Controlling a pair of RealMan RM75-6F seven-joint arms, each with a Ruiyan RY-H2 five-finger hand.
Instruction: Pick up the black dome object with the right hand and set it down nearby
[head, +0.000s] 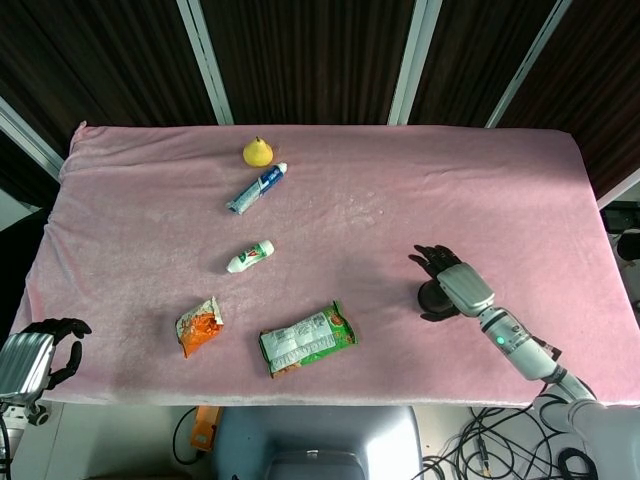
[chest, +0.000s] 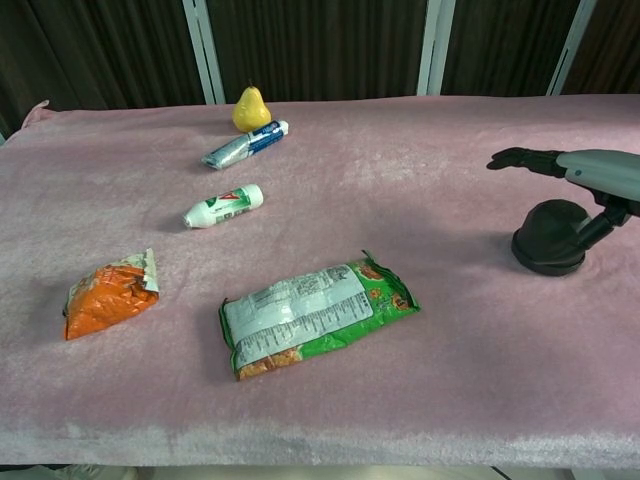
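The black dome object sits flat on the pink tablecloth at the front right. My right hand hovers just above and behind it, its dark fingers stretched out level over the dome and holding nothing. Only the thumb hangs down beside the dome's right flank; whether it touches is unclear. Off the table's front-left corner, my left hand hangs with fingers loosely bent and nothing in them; the chest view does not show it.
A yellow pear and a toothpaste tube lie at the back left. A small white bottle, an orange packet and a green snack bag lie nearer the front.
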